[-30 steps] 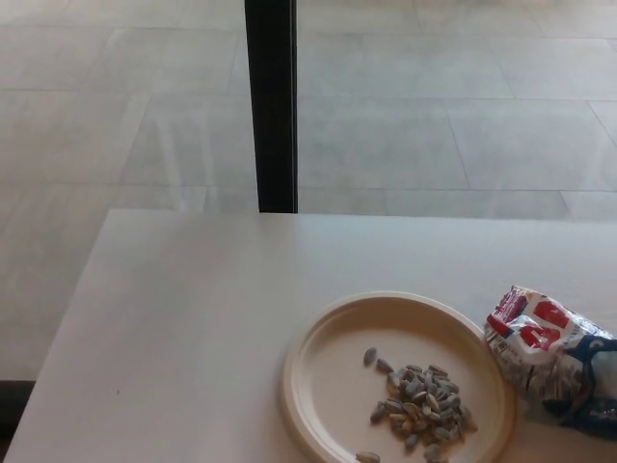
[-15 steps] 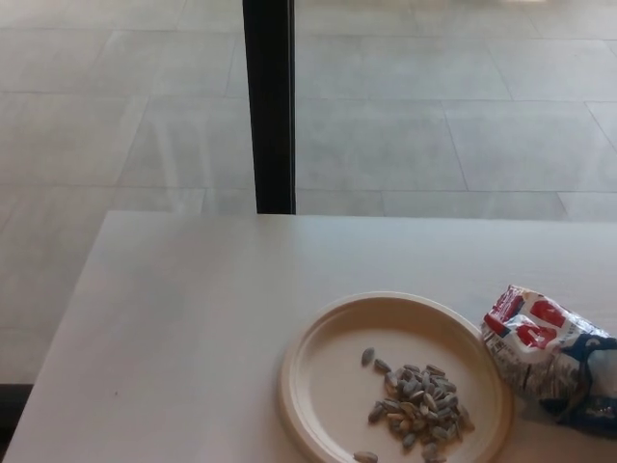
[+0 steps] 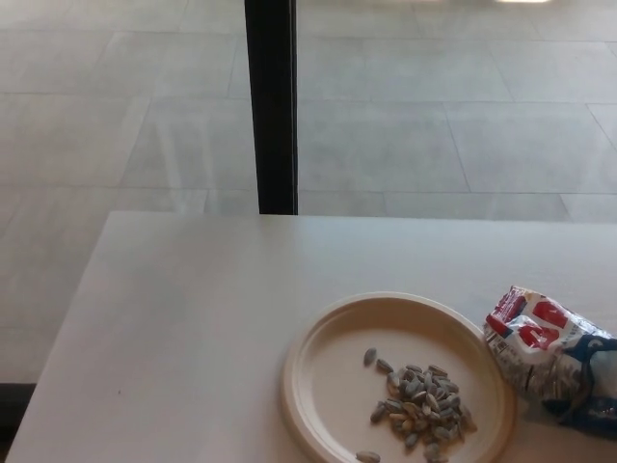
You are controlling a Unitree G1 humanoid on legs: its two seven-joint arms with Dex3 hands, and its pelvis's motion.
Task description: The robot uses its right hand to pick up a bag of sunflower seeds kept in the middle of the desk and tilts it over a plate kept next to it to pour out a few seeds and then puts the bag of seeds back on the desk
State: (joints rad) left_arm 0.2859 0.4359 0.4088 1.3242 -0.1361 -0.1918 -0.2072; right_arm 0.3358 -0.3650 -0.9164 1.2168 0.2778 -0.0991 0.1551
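The bag of sunflower seeds (image 3: 551,359) lies on its side on the pale tabletop (image 3: 193,328), at the right edge of the head view, just beside the right rim of the plate (image 3: 333,362) and seemingly touching it. The bag is crumpled and glossy: mostly white with a grey speckled pattern, a red panel with white lettering near its upper left end, and a dark blue section at its lower right that runs out of the picture. Its printed words are too blurred to read. The plate is round, cream-coloured and shallow, with a raised rim, and its lower edge is cut off by the frame. A small heap of seeds (image 3: 421,397) sits in the plate's lower right part, grey and striped, with a few lying loose toward the centre and one near the bottom rim. Neither robot hand shows, so the state of the fingers cannot be told. Beyond the tabletop lies a tiled floor (image 3: 434,125), crossed by a dark vertical post (image 3: 273,106).
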